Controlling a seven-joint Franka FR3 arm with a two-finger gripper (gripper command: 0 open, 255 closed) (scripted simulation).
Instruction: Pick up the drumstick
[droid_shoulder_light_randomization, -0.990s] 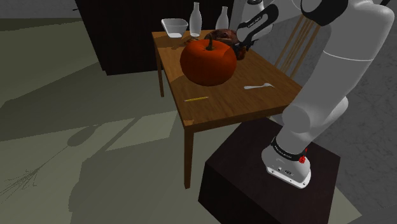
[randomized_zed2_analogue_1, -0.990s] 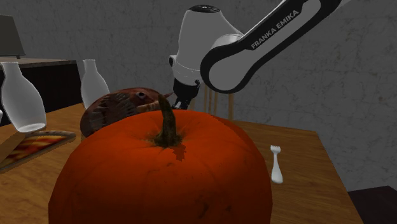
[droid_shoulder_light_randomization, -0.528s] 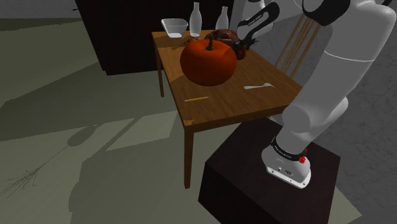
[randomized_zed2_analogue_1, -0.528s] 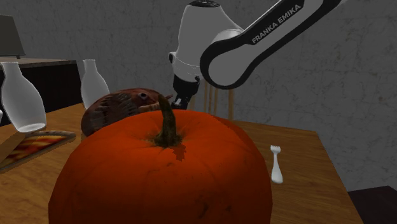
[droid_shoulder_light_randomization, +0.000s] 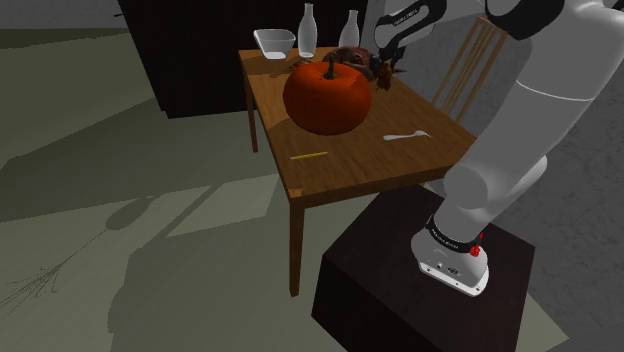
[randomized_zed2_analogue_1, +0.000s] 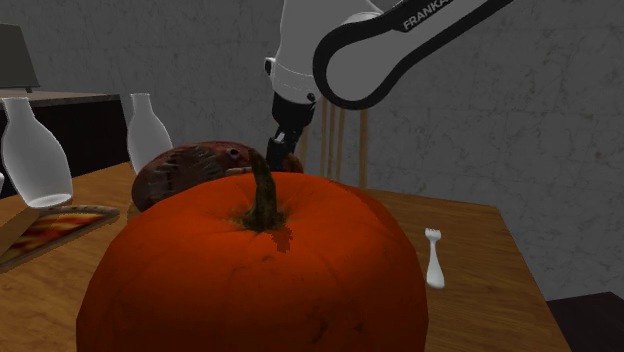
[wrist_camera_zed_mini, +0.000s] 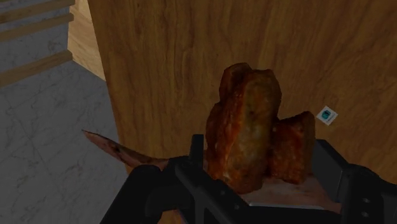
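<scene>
Drumstick (wrist_camera_zed_mini: 245, 121): reddish-brown, lumpy, roasted-looking crust, thin bone end sticking out sideways. Pinched tight by gripper (wrist_camera_zed_mini: 261, 168), held in air above table (droid_shoulder_light_randomization: 350, 165), behind pumpkin (droid_shoulder_light_randomization: 326, 98) in shoulder view.
</scene>
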